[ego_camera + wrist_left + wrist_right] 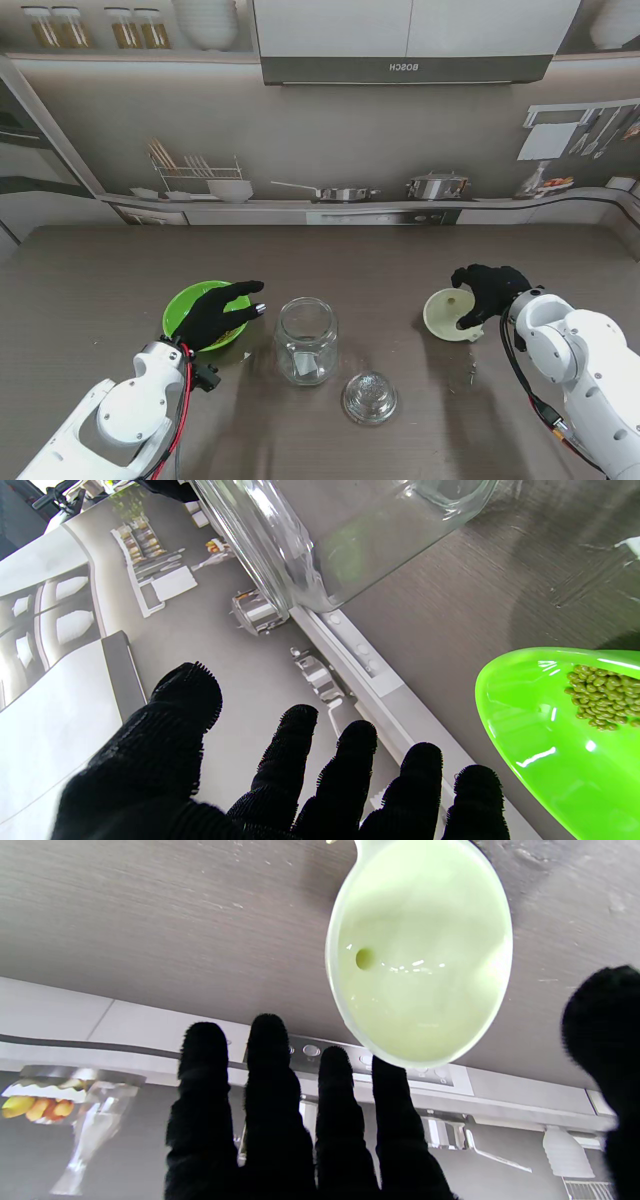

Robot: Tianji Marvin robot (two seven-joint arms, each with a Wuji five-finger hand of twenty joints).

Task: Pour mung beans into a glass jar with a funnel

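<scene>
A green bowl [181, 309] holding mung beans [602, 700] sits on the table's left side. My left hand [222, 312] hovers over the bowl with its fingers [345, 775] spread, holding nothing. The empty glass jar [306, 340] stands upright just right of the bowl, with no lid on it. To the right, a pale funnel [446, 313] lies on the table. My right hand [490, 292] is open at the funnel's right rim. Its fingers [270, 1090] are stretched out and its thumb is held apart beside the funnel [420, 955]. I cannot tell whether they touch.
The jar's glass lid [369, 397] lies on the table nearer to me than the jar. A printed kitchen backdrop stands along the table's far edge.
</scene>
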